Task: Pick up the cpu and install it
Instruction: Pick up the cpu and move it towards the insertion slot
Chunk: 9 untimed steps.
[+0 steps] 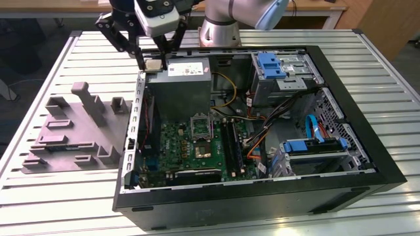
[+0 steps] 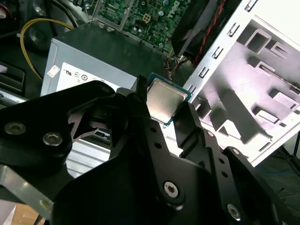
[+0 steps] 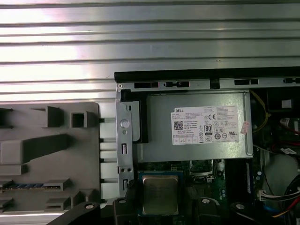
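The cpu [image 1: 153, 65], a small square chip with a pale metal top and green rim, hangs in the air with my gripper [image 1: 153, 67] shut on it by two opposite edges. In the exterior view it is above the back corner of the open computer case, at the edge of the grey power supply box [image 1: 178, 91]. Both wrist views show the cpu [image 2: 164, 101] [image 3: 160, 194] clamped between the black fingers [image 2: 190, 124]. The green motherboard [image 1: 187, 147] lies lower in the case, with the silver socket frame [image 1: 199, 126] standing beside a dark socket [image 1: 204, 149].
The black case wall [image 1: 262, 196] rims the motherboard. Cables [image 1: 262, 132] and blue drive brackets [image 1: 270, 65] sit toward the exterior view's right. A grey moulded fixture [image 1: 72, 130] lies on the slatted metal table [image 1: 66, 196] at the exterior view's left.
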### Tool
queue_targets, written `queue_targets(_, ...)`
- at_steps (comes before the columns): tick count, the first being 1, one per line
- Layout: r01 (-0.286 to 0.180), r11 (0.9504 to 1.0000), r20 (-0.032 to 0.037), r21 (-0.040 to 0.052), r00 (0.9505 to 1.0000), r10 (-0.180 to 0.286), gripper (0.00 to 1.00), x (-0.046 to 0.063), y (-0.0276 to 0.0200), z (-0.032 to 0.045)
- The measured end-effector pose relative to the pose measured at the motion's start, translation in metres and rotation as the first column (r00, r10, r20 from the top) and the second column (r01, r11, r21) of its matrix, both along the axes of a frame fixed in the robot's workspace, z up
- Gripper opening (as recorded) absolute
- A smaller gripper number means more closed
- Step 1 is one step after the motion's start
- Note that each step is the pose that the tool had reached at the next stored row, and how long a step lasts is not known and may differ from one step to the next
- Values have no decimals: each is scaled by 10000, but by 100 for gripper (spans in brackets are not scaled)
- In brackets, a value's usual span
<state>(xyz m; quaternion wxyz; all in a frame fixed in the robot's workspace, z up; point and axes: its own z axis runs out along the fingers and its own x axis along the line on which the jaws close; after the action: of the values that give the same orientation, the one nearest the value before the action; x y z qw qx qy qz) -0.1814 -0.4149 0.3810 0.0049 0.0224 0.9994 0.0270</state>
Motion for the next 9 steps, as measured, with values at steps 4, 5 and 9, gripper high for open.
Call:
queue_targets(4, 1, 10000, 0, 0, 10000, -1, 47, 49, 0, 0)
queue_targets(5, 0, 10000, 0, 1, 10000, 0, 47, 58, 0, 0)
queue_targets(9, 0, 10000, 0, 0, 10000, 0, 47, 81, 0, 0)
